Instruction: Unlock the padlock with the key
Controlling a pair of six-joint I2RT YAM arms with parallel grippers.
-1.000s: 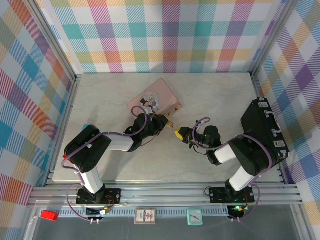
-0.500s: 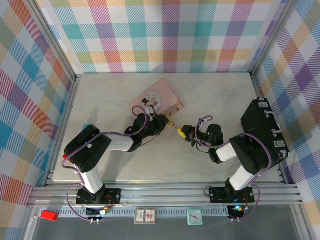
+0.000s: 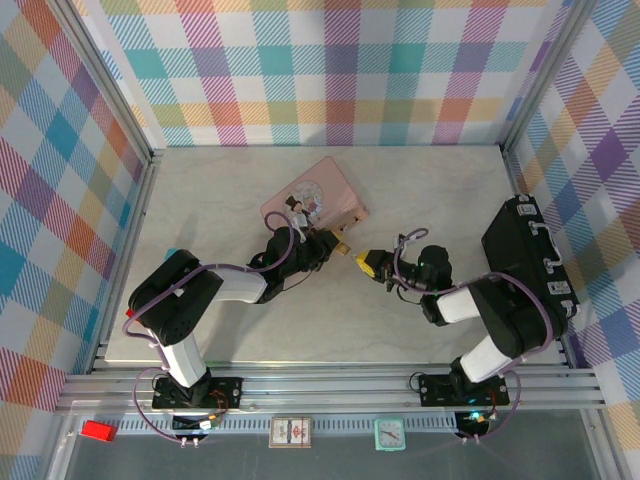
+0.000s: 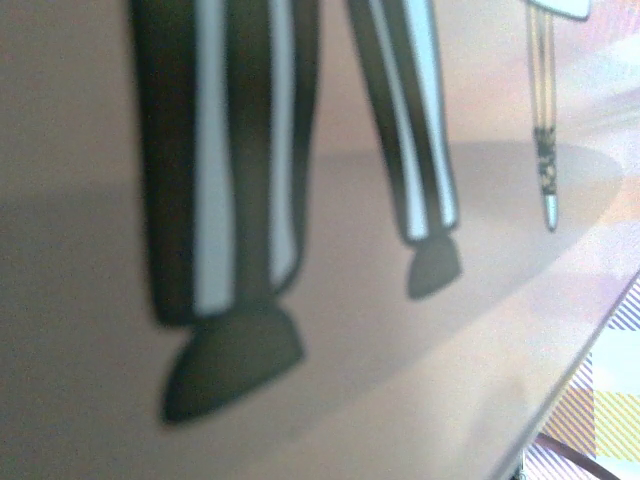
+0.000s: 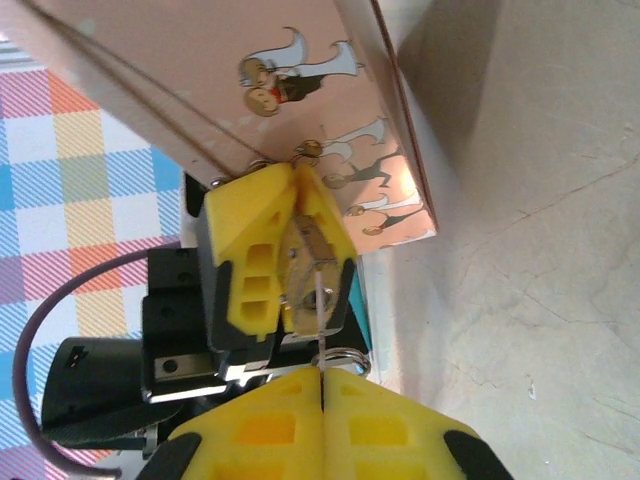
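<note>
Yellow-tipped right gripper (image 3: 366, 263), pinching the key (image 5: 320, 318), has edged rightward.

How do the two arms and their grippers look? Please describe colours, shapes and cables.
The left arm and right arm are black, with pale silver links above the bases. A purple cable loops along each. The left gripper and right gripper have blocky yellow fingers with rectangular recesses.
</note>
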